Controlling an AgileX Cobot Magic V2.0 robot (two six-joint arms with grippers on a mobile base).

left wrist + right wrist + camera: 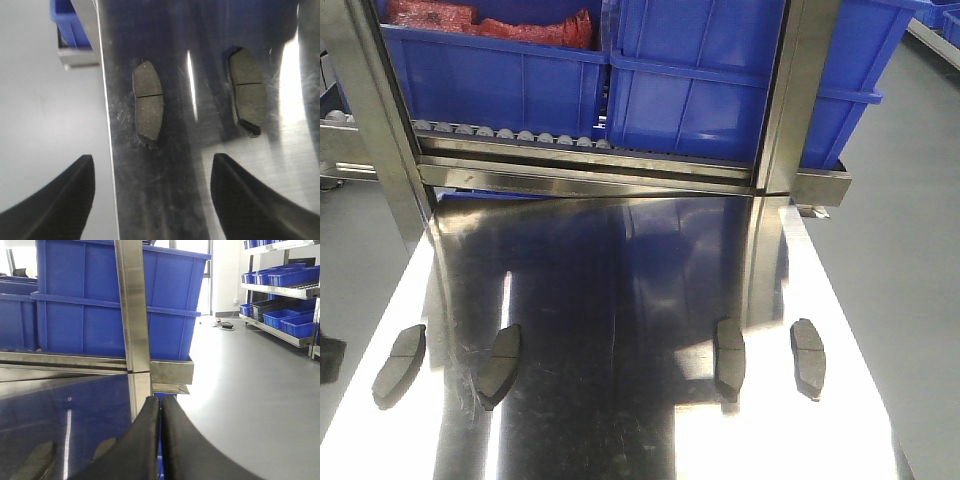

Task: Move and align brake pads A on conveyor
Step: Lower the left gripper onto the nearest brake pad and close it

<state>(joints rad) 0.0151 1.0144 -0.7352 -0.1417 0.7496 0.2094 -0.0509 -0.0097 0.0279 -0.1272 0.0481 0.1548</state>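
Exterior front-facing shows four dark grey curved brake pads (729, 355) on the shiny steel tabletop (620, 290), none yet moved. The left tool (152, 200) gapes empty; the right tool (160, 440) is pinched together, empty.

Four dark grey curved oblong brake pads in one row across the shiny steel table (620, 300), rack behind.
Leftmost pad (400, 365) lies near the table's left edge, with the second pad (500, 366) to its right. After a wide gap come the third pad (729, 358) and the rightmost pad (808, 357), near the right edge. None touch. Past the far edge is the steel roller rack (620, 180) with blue plastic bins side by side. The left bin (495, 80) holds red bagged items (490, 25), and the right bin (710, 80) sits beside it.
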